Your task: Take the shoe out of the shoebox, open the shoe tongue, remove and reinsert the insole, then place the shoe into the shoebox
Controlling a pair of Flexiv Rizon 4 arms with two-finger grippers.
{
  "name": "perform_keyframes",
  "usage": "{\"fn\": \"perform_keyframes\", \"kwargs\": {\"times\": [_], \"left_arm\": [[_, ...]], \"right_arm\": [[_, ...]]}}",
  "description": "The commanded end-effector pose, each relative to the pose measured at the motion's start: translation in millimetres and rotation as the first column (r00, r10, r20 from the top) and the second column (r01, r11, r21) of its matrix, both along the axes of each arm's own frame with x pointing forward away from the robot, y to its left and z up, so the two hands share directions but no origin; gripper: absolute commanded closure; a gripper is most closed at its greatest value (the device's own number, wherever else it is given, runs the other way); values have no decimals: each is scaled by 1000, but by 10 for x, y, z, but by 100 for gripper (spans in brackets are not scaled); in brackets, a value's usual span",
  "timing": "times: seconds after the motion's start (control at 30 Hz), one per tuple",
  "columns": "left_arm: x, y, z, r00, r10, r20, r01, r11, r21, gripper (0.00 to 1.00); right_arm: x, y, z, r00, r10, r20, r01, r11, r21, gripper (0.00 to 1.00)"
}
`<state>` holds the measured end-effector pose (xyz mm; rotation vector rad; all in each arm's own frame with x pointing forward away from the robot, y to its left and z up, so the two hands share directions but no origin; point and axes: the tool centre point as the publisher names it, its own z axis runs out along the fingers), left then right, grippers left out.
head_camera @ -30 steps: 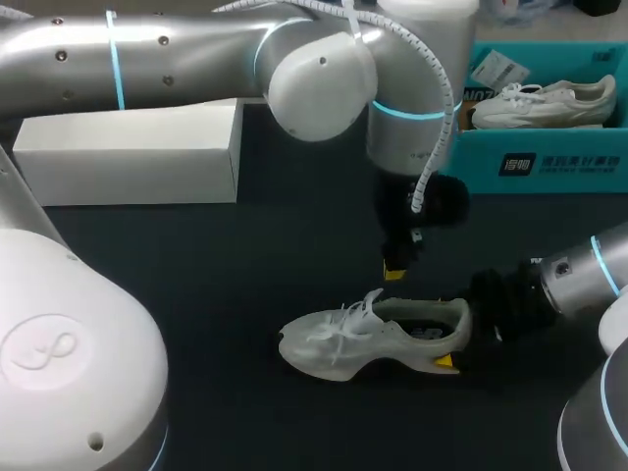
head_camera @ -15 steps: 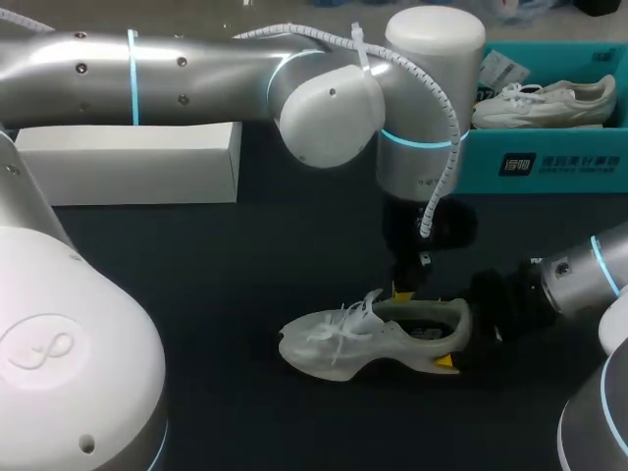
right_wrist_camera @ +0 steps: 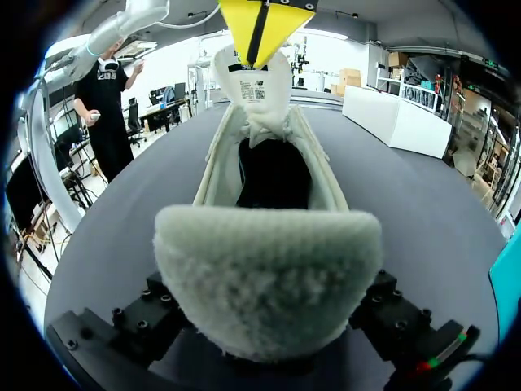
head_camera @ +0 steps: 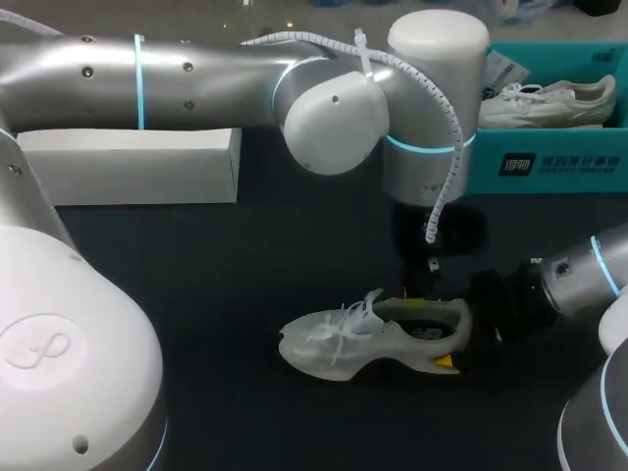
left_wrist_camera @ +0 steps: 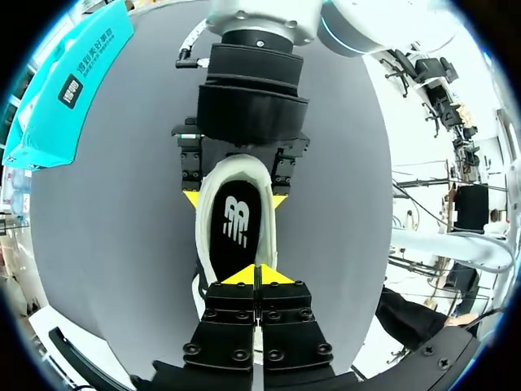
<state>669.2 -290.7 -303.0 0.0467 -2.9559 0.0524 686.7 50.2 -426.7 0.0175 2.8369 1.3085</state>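
Guessing the shoe (head_camera: 363,339) is light, squishy: right end effector (head_camera: 451,345) pinches the heel, left end effector (left_wrist_camera: 256,277) pressed together over bendy insole (left_wrist_camera: 236,230).

The shoe (head_camera: 373,339) is off-white, its fuzzy heel collar (right_wrist_camera: 269,269) pale cream. The insole (left_wrist_camera: 236,228) is black with a white logo. The desk (head_camera: 196,294) is dark grey. The shoebox (head_camera: 549,162) is teal with black print, and the second shoe (head_camera: 545,103) in it is white. The other box (head_camera: 128,162) is plain white. The left arm (head_camera: 196,69) and right arm (head_camera: 589,270) are silver with glowing light-blue rings. The left pincer (left_wrist_camera: 255,277) and right pincer (left_wrist_camera: 234,198) are black with yellow tips.
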Motion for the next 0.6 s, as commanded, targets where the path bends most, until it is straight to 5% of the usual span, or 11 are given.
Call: {"fn": "perform_keyframes", "kwargs": {"times": [0.03,0.6], "left_arm": [[-64,-176,-178,1000,-21,-8,21,1000,15,100],[72,-271,-549,996,-88,-7,88,996,-12,100]], "right_arm": [[-4,14,-18,1000,-2,1,2,1000,-5,100],[-4,14,-18,1000,-2,1,2,1000,-5,100]]}}
